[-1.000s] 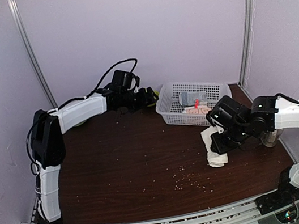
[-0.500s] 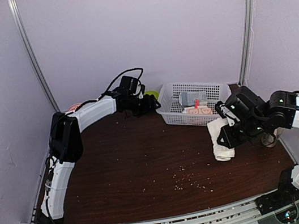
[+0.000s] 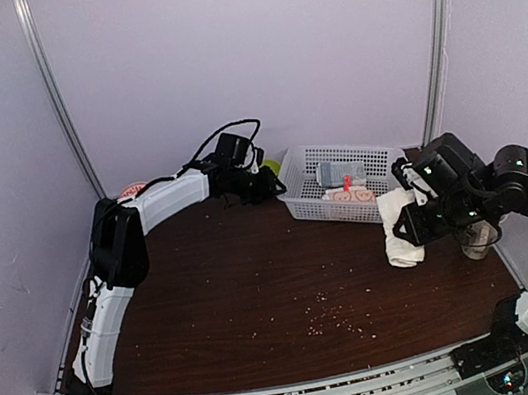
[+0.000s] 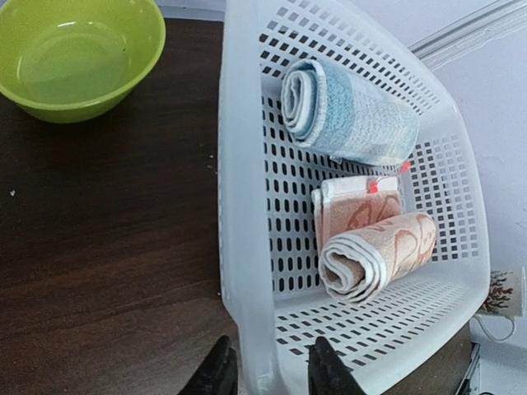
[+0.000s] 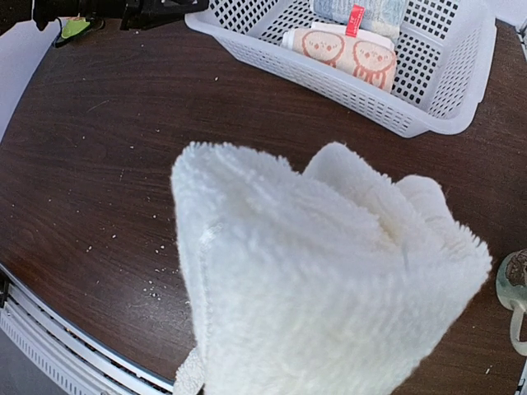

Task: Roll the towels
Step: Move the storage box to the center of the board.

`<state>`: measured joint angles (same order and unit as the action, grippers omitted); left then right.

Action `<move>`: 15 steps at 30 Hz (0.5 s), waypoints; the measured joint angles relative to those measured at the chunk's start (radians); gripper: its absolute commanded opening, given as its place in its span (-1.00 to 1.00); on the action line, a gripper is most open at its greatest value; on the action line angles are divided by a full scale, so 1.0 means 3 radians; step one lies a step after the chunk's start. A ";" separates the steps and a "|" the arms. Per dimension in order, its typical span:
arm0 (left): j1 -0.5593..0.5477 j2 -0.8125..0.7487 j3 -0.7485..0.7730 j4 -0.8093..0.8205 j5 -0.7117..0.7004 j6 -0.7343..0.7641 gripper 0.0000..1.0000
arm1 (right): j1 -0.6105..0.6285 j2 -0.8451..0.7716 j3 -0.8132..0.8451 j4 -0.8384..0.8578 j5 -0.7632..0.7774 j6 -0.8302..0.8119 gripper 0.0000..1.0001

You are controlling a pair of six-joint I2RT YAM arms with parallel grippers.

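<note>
A plain cream-white towel point(image 3: 401, 233), loosely bunched, hangs off the table from my right gripper point(image 3: 411, 213), which is shut on it. That towel point(image 5: 329, 271) fills the right wrist view and hides the fingers. The cream towel with orange-pink faces point(image 4: 379, 251) lies rolled in the white basket point(image 4: 239, 164), a second folded piece behind it. My left gripper point(image 4: 272, 374) straddles the basket's near corner wall, one finger outside and one inside, closing on it. From above, the left gripper point(image 3: 272, 184) meets the basket point(image 3: 293, 190) at its left end.
A grey-blue rolled towel point(image 4: 350, 115) lies at the basket's far end. A green bowl point(image 4: 78, 53) stands left of the basket. A patterned mug point(image 3: 477, 243) sits under the right arm at the table's right edge. Crumbs point(image 3: 335, 317) speckle the dark table's front middle.
The left jaws are closing onto the basket's wall after the arm came down. The right arm has lifted the white towel off the table and carried it slightly right.
</note>
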<state>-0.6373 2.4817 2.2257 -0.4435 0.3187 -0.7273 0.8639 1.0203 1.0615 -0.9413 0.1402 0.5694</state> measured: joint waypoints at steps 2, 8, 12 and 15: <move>-0.0005 0.0000 0.0000 0.0001 0.0003 -0.0005 -0.52 | -0.0001 -0.0019 0.0050 -0.0032 0.0042 0.0000 -1.00; -0.0005 -0.0001 -0.0027 0.0018 -0.0008 -0.0013 -0.75 | -0.0001 -0.0057 0.0081 -0.0102 0.0116 0.0006 -1.00; -0.0004 -0.0029 -0.0092 0.0071 -0.0008 -0.0083 -0.98 | -0.0001 -0.0081 0.0094 -0.0122 0.0144 0.0015 -1.00; -0.0005 -0.0061 -0.0183 0.0122 -0.0006 -0.0084 -1.00 | -0.0001 -0.0103 0.0097 -0.0140 0.0155 0.0019 -1.00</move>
<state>-0.6388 2.4634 2.1708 -0.4068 0.3168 -0.7525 0.8635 0.9894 1.0904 -0.9833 0.1867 0.5751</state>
